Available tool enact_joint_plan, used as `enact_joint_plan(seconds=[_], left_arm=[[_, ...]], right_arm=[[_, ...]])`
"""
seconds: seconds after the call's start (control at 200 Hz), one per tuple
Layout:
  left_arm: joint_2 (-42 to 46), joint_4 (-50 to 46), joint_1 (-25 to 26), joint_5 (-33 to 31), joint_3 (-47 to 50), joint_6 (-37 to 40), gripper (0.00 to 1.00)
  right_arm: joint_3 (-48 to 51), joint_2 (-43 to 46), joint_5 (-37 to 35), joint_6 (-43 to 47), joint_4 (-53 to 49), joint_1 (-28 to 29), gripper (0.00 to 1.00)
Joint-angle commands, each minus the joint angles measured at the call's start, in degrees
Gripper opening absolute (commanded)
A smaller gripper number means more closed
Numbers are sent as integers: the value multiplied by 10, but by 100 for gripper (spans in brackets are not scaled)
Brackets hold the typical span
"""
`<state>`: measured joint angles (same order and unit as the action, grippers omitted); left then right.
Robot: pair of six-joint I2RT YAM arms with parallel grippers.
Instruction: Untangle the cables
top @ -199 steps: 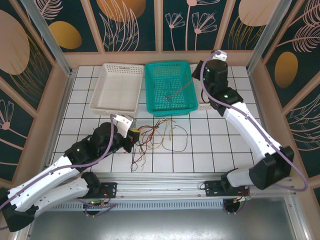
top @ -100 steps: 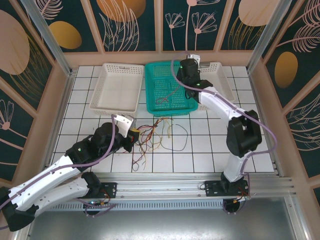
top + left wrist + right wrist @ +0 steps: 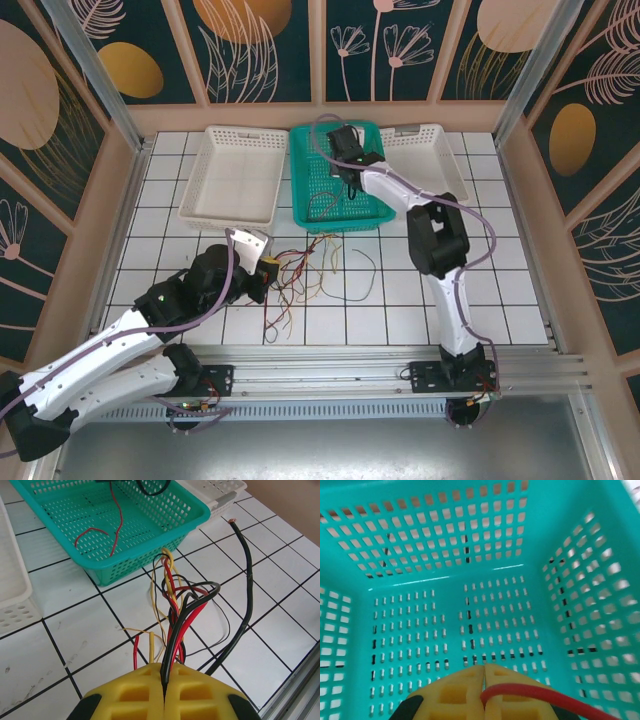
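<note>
**Top external view**
- Left gripper [image 3: 266,268], lower left of centre: clamped shut on the near end of the cables [image 3: 312,272].
- Cables: loose tangle of red, yellow, orange and black strands on the tiled table [image 3: 450,290], centre frame, just below the teal basket [image 3: 300,185].
- Right gripper [image 3: 349,178], upper centre: reaching down inside the teal basket, jaws hard to read at this size.
- Single red cable [image 3: 328,200]: trailing from that gripper across the basket floor.
- White basket [image 3: 235,180]: touching the teal one on its left.
- Second white basket [image 3: 430,160]: at its right, partly behind the arm.

**Left wrist view**
- Left gripper [image 3: 164,672], bottom centre: yellow pads pressed together, pinching a bunch of cables [image 3: 175,605].
- Cables: red, black and yellow strands rising up-frame from the pads and looping near the teal basket [image 3: 140,555].
- Thicker black cable [image 3: 243,590]: curving along the right side to a bare tip at upper right.
- Red cable [image 3: 114,527]: lying inside the teal basket, upper left.
- White basket [image 3: 12,595]: at the left edge.
- Second white basket [image 3: 225,495]: at the top right.
- Table [image 3: 75,630]: white tiles with dark grout.

**Right wrist view**
- Right gripper [image 3: 484,672], bottom centre: yellow pads closed on the red cable [image 3: 535,694].
- Red cable: running from the pads off the lower right.
- Teal basket [image 3: 470,555]: perforated floor and walls on every side.
</note>
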<state>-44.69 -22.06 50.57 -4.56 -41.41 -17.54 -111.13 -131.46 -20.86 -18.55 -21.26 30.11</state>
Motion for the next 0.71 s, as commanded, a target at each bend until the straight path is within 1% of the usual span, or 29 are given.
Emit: enact_joint_plan(seconds=[0.0, 0.17, 0.285, 0.52, 0.656, 0.701], left_arm=[[0, 19, -2, -5, 4, 11, 0], [-4, 19, -2, -2, 4, 11, 0], [-4, 20, -1, -2, 4, 11, 0], [-8, 19, -2, -2, 4, 10, 0], [-9, 19, -1, -3, 4, 11, 0], [-10, 19, -1, -2, 4, 10, 0]], right_arm=[[-72, -48, 23, -6, -89, 1, 0], [-139, -105, 65, -10, -140, -7, 0], [-151, -123, 94, -14, -158, -17, 0], [-152, -108, 134, -18, -169, -30, 0], [-155, -100, 139, -19, -176, -34, 0], [-156, -98, 139, -19, -179, -35, 4]])
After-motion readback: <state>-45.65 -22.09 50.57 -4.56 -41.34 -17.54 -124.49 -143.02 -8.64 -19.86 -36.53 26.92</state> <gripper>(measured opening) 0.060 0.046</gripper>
